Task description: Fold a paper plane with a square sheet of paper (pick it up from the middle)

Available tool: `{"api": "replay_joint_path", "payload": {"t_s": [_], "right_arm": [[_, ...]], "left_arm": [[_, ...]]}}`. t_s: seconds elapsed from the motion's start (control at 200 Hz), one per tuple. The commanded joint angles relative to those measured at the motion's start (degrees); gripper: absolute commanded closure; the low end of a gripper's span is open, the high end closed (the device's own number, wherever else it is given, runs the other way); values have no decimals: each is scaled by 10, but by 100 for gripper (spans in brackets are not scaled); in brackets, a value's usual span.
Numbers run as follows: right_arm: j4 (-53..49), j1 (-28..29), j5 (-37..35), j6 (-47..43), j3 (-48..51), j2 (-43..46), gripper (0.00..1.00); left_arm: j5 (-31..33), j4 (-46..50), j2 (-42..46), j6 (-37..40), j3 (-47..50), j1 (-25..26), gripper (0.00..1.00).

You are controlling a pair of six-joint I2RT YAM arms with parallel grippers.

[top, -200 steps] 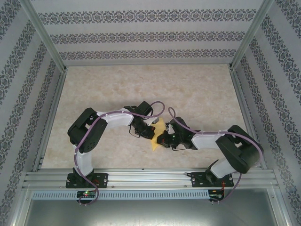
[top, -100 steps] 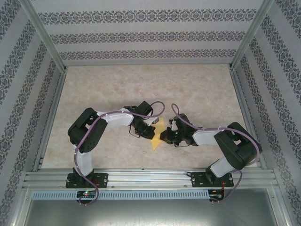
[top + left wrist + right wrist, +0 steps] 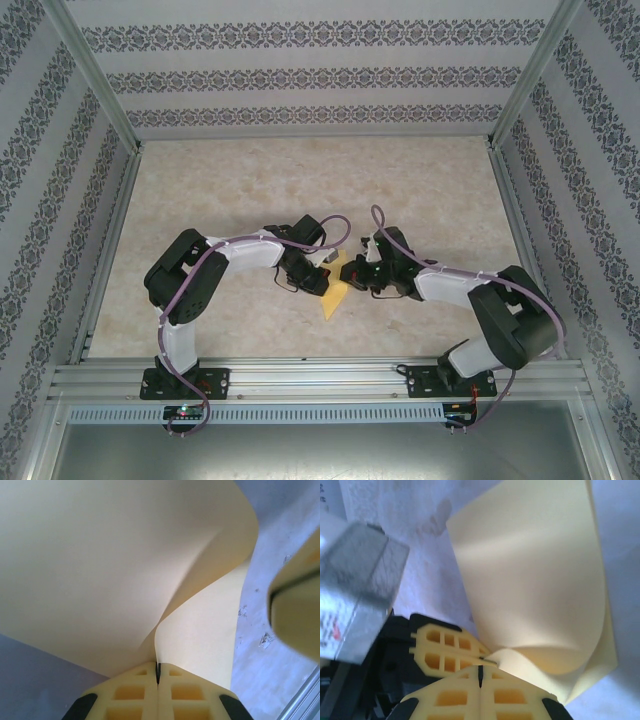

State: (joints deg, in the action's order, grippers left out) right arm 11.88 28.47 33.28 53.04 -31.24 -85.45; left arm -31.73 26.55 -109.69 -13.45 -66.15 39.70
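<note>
Over the last second the right gripper (image 3: 352, 273) had swung away from the near edge of the pale marbled table (image 3: 250, 180). It now stood level with the left gripper (image 3: 322, 272), whose arm had hardly shifted. Between the two was the thin, matte yellow-orange square sheet of paper (image 3: 334, 298), lifted at its middle and sagging toward the near edge.

Both grippers were shut, only the left one on it. In the left wrist view the pale latticed fingers met with the sheet nipped in their seam, the paper curling away in two leaves. In the right wrist view the fingers were shut on nothing, beside the sheet where it doubled over into a soft, uncreased bend. The left gripper's fingers (image 3: 455, 651) sat just beside the right's, almost touching.

The sheet ran out ahead of each gripper, its bend lying roughly far-to-near on the table, across the line between them. Neither arm was nearer. By that, the next move seemed to turn on the shut right gripper working along the bend to set a crease.
</note>
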Motion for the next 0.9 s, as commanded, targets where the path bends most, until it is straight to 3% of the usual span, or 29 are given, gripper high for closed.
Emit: {"api": "replay_joint_path", "payload": {"t_s": [0.0, 0.165, 0.27, 0.575, 0.894], "right_arm": [[9, -5, 18, -20, -8, -34, 100], [14, -14, -17, -32, 11, -76, 100], [31, -21, 7, -26, 14, -102, 100], [-13, -45, 40, -44, -13, -13, 100], [-3, -63, 25, -61, -6, -88, 100]], "left_arm": [[27, 21, -29, 10, 3, 8, 99], [28, 22, -27, 11, 3, 8, 99], [28, 22, -29, 11, 3, 8, 99], [30, 26, -28, 13, 2, 8, 100], [30, 27, -28, 13, 2, 8, 100]]}}
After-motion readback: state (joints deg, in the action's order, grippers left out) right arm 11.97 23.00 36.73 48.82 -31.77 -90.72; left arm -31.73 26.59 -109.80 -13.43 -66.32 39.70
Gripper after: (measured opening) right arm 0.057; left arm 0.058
